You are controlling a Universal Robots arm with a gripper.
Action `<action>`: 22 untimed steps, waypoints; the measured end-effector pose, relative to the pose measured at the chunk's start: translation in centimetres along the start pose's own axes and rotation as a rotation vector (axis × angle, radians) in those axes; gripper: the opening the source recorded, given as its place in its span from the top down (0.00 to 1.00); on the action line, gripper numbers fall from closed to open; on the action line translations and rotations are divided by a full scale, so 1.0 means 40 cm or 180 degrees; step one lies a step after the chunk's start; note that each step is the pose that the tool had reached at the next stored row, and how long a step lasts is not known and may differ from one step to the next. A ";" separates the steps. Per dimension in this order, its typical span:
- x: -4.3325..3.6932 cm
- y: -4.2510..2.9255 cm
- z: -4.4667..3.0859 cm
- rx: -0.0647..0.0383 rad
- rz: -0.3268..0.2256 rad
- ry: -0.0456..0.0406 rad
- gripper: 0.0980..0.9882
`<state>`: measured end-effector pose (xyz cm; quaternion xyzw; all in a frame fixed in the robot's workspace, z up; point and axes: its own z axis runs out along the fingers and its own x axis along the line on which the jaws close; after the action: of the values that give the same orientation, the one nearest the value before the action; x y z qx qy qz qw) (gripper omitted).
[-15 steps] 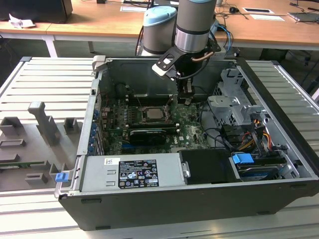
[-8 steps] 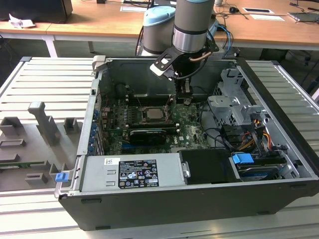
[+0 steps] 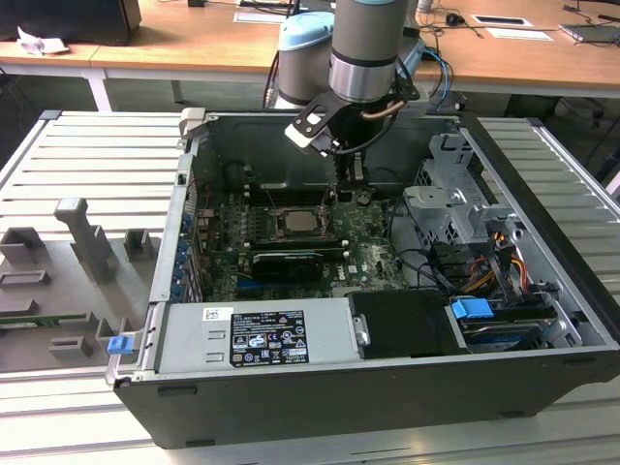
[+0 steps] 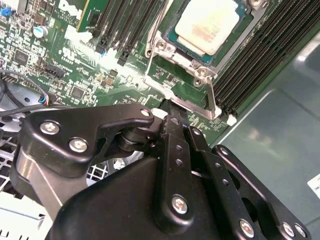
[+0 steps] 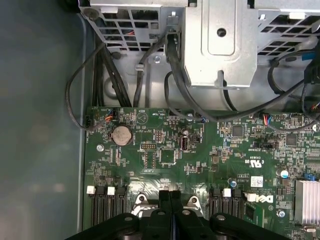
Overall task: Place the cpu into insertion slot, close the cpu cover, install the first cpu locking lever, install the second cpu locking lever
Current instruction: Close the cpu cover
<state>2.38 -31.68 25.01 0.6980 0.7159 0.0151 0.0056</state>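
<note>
Exterior view: an open computer case (image 3: 291,387) lies on a ribbed grey table (image 3: 77,155), and the arm reaches down into it from the case's far wall. The gripper (image 3: 351,184) hangs low over the green motherboard (image 3: 363,247), just beside the insertion slot (image 3: 295,205) on the exterior view's right.

The cpu (image 3: 295,222) lies flat inside the slot near the middle of the board, pale face up. In the second wrist view the cpu (image 4: 207,22) shows as a pale square, seated within the slot's silver rim (image 4: 195,75). Long black memory strips (image 4: 250,65) run along one side of it.

In the first wrist view the two black fingers (image 5: 164,215) are pressed together with only a thin seam between them, so the gripper (image 5: 170,192) is closed. Nothing can be made out between the fingers. In the second wrist view the gripper (image 4: 170,106) has its tip down at a silver metal strip (image 4: 189,104) at the slot's edge. Whether it touches that strip cannot be told. A silver bar (image 4: 212,100) runs beside the strip.

Past the fingers, the first wrist view shows a round coin cell (image 5: 120,134) on the board. Dark cables run up to a grey metal drive cage (image 5: 220,30).
</note>
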 end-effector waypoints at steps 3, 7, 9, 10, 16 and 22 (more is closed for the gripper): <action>0.000 -0.008 0.000 0.0000 0.0000 0.0000 0.99; 0.001 -0.019 -0.001 0.0000 0.0000 0.0000 0.99; 0.001 -0.028 -0.001 0.0000 0.0000 0.0000 0.99; 0.001 -0.033 0.000 0.0000 0.0000 0.0000 0.99; 0.001 -0.051 0.006 0.0000 0.0000 -0.0001 0.99; 0.001 -0.069 0.033 0.0000 -0.0022 0.0002 0.99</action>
<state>-0.34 -31.67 23.62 0.6956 0.7183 0.0153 0.0054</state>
